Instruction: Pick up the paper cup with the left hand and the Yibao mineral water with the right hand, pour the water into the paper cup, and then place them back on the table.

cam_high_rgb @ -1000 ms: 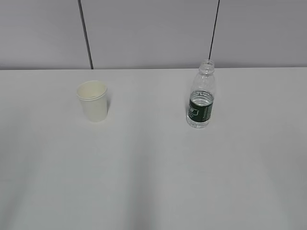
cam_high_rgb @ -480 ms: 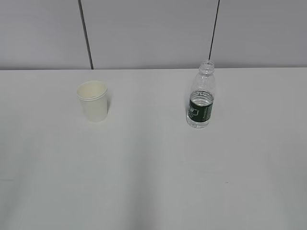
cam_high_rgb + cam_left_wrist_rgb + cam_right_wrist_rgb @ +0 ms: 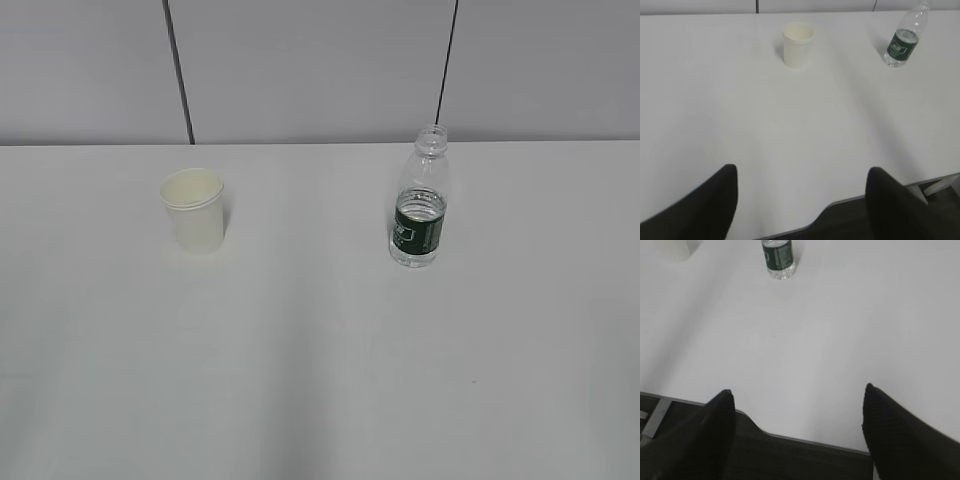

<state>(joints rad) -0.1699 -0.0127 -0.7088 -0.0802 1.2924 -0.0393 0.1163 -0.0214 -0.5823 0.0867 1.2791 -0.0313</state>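
Small cream-white tapered paper cup (image 3: pixel 194 209) with rolled rim, upright on large matte white table (image 3: pixel 320 380), mouth open upward. Taken as landmark below.

Small clear plastic Yibao mineral water bottle (image 3: pixel 420 200), ribbed shoulder, dark green label with white print, no cap, upright on same tabletop, well apart from cup, off to its right in exterior view. Taller than cup. Some water visible inside; level near top of label.

Grey panelled wall (image 3: pixel 320 70) behind cup, past far table edge, with two dark vertical seams.

No arm visible in exterior view.

Left wrist view: cup (image 3: pixel 798 44) far ahead near top of frame, bottle (image 3: pixel 904 40) to right of cup near top right corner, leaning in frame from camera angle. Left hand (image 3: pixel 800 200), black two-finger gripper, at bottom of frame, well apart from cup, over near table edge. Fingers (image 3: pixel 710 205) spread wide apart, nothing between them, only bare tabletop and dark space beyond edge.

Right wrist view: lower part of bottle (image 3: pixel 778 259) at top of frame, neck cut off; pale corner at top left probably cup, too cropped to be sure. Right hand (image 3: pixel 797 435), black gripper, at bottom, well apart from bottle. Fingers (image 3: pixel 900 435) spread wide, empty, over near table edge (image 3: pixel 805 440).

Neither cup nor bottle touched.
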